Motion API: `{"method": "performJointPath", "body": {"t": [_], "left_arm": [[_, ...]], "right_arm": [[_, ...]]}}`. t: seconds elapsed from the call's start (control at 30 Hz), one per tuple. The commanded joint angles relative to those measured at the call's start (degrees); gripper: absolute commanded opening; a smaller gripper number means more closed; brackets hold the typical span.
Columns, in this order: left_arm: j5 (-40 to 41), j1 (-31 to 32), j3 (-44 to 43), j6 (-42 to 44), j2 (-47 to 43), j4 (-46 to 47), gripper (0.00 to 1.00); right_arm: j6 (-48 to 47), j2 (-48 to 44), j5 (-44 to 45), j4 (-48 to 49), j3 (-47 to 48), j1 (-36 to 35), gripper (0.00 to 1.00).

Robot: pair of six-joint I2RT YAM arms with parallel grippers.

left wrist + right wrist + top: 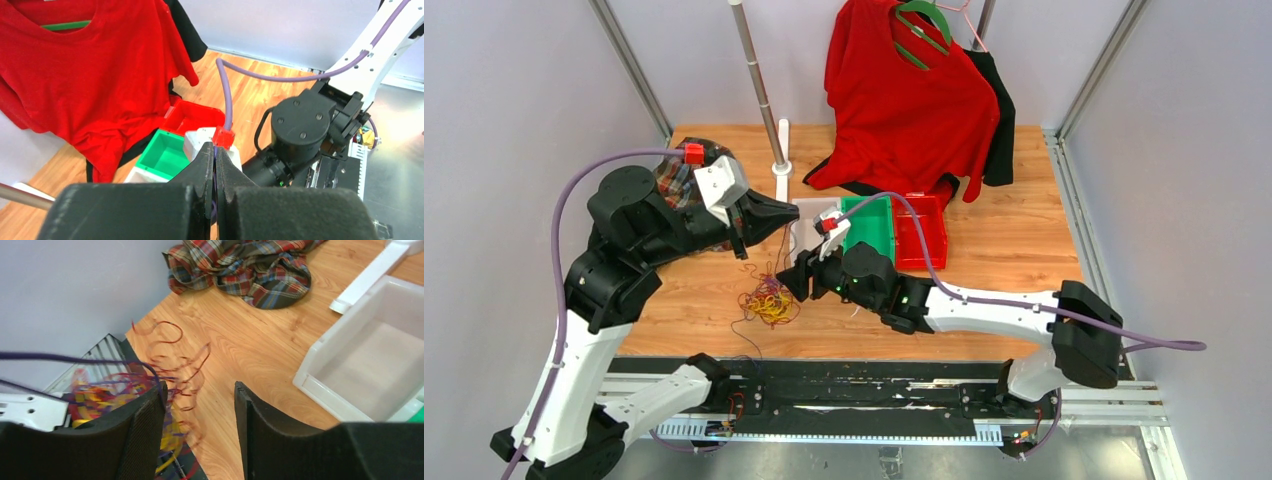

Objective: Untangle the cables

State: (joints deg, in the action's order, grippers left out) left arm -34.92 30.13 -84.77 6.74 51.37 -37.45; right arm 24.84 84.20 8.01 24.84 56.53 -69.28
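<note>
A tangle of thin red, yellow and purple cables (769, 298) hangs from my left gripper above the wooden table. In the right wrist view the tangle (100, 395) is blurred, to the left of my fingers. My left gripper (789, 213) hangs above and behind the tangle. In the left wrist view it (215, 146) is shut, with a thin purple cable (214, 210) showing between the jaws. A purple strand (75, 359) runs taut across the right wrist view. My right gripper (792, 278) is open just right of the tangle, and nothing lies between its fingers (200, 387).
White (809, 225), green (869, 225) and red (921, 235) bins stand behind the grippers. A red shirt (904, 100) hangs on a hanger at the back. A plaid cloth (679, 180) lies at the back left, next to a metal pole (764, 90).
</note>
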Motion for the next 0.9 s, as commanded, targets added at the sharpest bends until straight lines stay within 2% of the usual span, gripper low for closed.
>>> {"method": "performJointPath", "body": {"t": [0.0,0.1,0.27,0.5,0.63,0.87], "left_arm": [[-1.24,0.19,-4.69,-0.84,1.18,2.54,0.0],[-1.28,0.21,-6.62,-0.59,1.8,3.62,0.0],[-1.31,0.19,-10.76,0.07,3.95,4.59,0.0],[-0.9,0.19,-19.08,1.87,8.67,6.47,0.0],[-0.6,0.19,-28.02,2.75,13.81,6.53,0.0],[1.52,0.19,-44.19,4.28,22.4,6.4,0.0]], "right_arm": [[2.35,2.19,4.84,-0.73,-1.73,1.09,0.54],[5.88,2.22,6.75,1.39,-5.39,2.49,0.57],[14.49,-0.48,7.7,4.97,-12.88,7.82,0.52],[11.04,-8.29,14.71,1.55,-18.1,10.84,0.49],[10.13,-11.92,19.83,-0.85,-20.87,12.34,0.49],[8.97,-15.97,22.54,-2.17,-23.43,12.92,0.55]]}}
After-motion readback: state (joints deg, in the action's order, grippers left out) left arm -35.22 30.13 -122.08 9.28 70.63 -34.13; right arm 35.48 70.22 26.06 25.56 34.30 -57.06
